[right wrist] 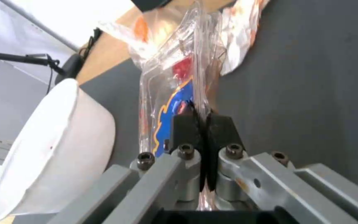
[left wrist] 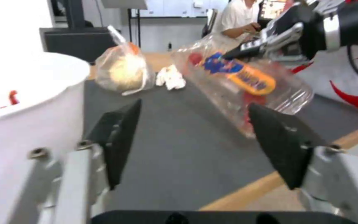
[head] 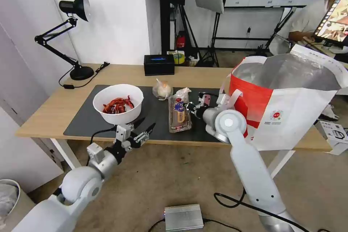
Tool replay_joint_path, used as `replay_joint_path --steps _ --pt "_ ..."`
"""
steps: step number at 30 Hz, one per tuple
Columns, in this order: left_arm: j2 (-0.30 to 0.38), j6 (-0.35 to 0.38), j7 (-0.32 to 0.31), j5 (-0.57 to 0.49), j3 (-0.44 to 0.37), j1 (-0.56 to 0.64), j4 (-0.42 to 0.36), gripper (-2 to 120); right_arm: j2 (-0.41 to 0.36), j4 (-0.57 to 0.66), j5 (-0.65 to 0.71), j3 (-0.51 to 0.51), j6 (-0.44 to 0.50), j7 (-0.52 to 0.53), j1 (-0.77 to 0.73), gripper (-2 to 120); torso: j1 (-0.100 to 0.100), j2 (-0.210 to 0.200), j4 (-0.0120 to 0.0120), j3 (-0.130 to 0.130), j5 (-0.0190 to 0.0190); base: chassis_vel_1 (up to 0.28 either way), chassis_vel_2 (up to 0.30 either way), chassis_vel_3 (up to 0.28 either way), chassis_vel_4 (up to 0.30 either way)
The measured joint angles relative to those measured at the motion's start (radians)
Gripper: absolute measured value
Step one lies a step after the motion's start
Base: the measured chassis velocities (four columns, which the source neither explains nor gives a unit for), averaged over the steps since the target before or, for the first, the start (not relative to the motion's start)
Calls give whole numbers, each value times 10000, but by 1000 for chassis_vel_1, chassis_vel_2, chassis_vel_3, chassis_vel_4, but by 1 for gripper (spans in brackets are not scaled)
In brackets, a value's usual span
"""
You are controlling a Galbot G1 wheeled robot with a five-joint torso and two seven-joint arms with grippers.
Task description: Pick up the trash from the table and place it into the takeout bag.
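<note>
Even, bright indoor light with soft shadows. The takeout bag's [head: 290, 76] foil lining glares at two o'clock. Both wrist views look blurred, worst up close.

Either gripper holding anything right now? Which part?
Right gripper is shut on the clear clamshell tray, pinching its thin edge flange. Left gripper is open, holding nothing, beside the white bowl.

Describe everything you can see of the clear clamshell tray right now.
The clear plastic clamshell tray is a long, thin-walled see-through container, closed, with a blue and orange label and red bits inside. It hangs tilted above the dark grey mat, lengthwise away from the robot, between the white bowl and the takeout bag. The right tool is pinched shut on its rim. The knotted bag and the tissue lie close behind it.
</note>
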Motion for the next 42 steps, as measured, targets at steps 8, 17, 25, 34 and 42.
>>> replay_joint_path --steps 8,17,25,34,42 --pt "-255 -44 73 217 -364 530 -205 99 -477 732 26 43 167 -290 58 0 1 0 -2 0 1 0 0 0 0" --pt "-468 -113 96 395 -634 925 -350 100 -789 1556 -198 59 491 -645 319 0 1 0 -2 0 0 0 0 0 0" --pt "-586 -138 96 477 -1003 1329 -541 100 -958 2109 -216 78 740 -734 703 0 1 1 0 0 0 0 0 0 0" --pt "-740 -61 123 517 -1376 1662 -819 100 -1131 2492 -166 226 869 -707 1296 0 1 0 0 1 1 0 0 0 0" --pt "-926 12 119 484 -1444 1674 -935 100 -1469 2752 -737 640 877 -648 1790 0 1 0 1 1 0 0 0 0 0"
